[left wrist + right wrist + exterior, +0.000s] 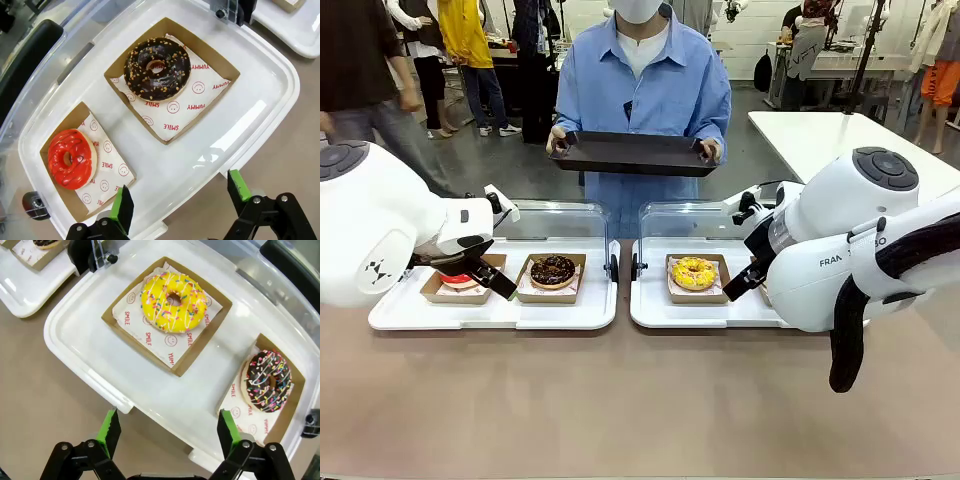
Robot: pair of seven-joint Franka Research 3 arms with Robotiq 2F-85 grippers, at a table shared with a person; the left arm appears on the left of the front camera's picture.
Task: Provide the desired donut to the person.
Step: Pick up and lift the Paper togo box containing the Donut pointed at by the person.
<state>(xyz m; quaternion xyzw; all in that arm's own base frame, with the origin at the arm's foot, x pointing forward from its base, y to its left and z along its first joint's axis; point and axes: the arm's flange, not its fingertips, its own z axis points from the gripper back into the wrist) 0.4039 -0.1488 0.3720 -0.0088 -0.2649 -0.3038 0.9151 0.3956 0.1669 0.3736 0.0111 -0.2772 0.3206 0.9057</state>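
While the left claw [180, 200] hangs released near the red donut [70, 159] and the right claw [167, 432], likewise released, near the yellow donut [173, 302], either could grab one the person [642, 95] never chose.

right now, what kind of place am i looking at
Likely a lab mocked up as a donut counter: boxed donuts on lidded white trays, a person across the table holding a dark serving tray, a white worktable behind.
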